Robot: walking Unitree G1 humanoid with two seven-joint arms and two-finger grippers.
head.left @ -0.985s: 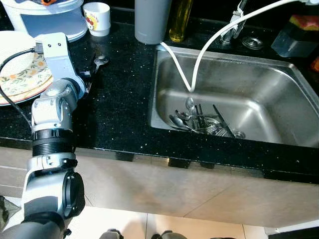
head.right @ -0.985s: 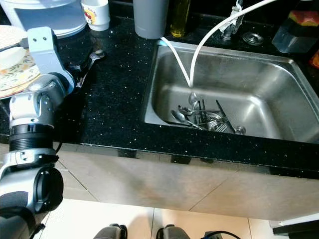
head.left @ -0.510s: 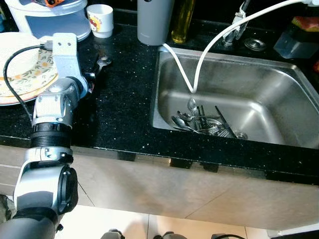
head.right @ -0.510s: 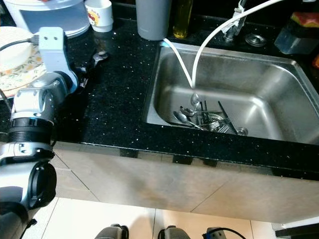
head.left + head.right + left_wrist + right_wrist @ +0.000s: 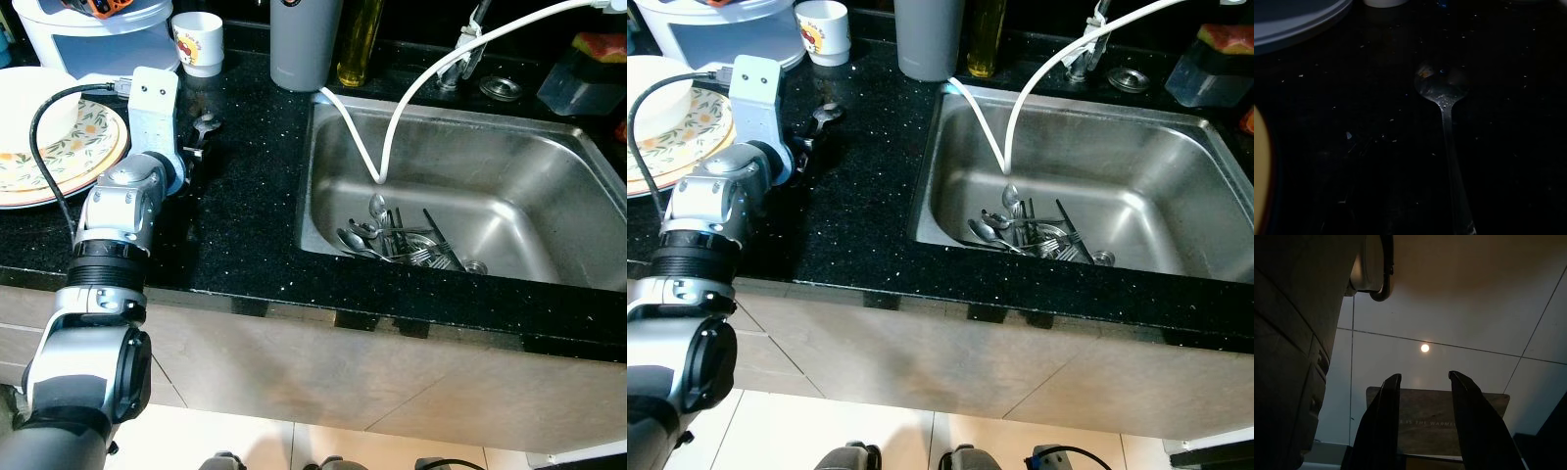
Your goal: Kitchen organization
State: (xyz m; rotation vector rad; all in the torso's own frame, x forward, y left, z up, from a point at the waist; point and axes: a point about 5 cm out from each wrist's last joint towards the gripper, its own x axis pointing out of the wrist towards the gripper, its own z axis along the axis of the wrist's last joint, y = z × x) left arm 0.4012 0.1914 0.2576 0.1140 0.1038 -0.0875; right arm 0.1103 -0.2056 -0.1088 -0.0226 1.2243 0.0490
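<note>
While a small silver metal spoon (image 5: pixel 1445 122) lies flat on the speckled black stone worktop (image 5: pixel 245 186), the left gripper (image 5: pixel 196 157) reaches just beside it, whether spread or pressed together cannot be told. More silver cutlery (image 5: pixel 397 240) sits heaped in the stainless steel sink (image 5: pixel 529 186), and the right gripper (image 5: pixel 1425 431) hangs spread above the pale tiled floor (image 5: pixel 1459 298).

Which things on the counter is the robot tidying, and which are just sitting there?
Part of the job:
left gripper
silver spoon on the black counter
pile of cutlery in the steel sink

Just lying about:
flowered plate
small white cup
grey tumbler
yellow bottle
</note>
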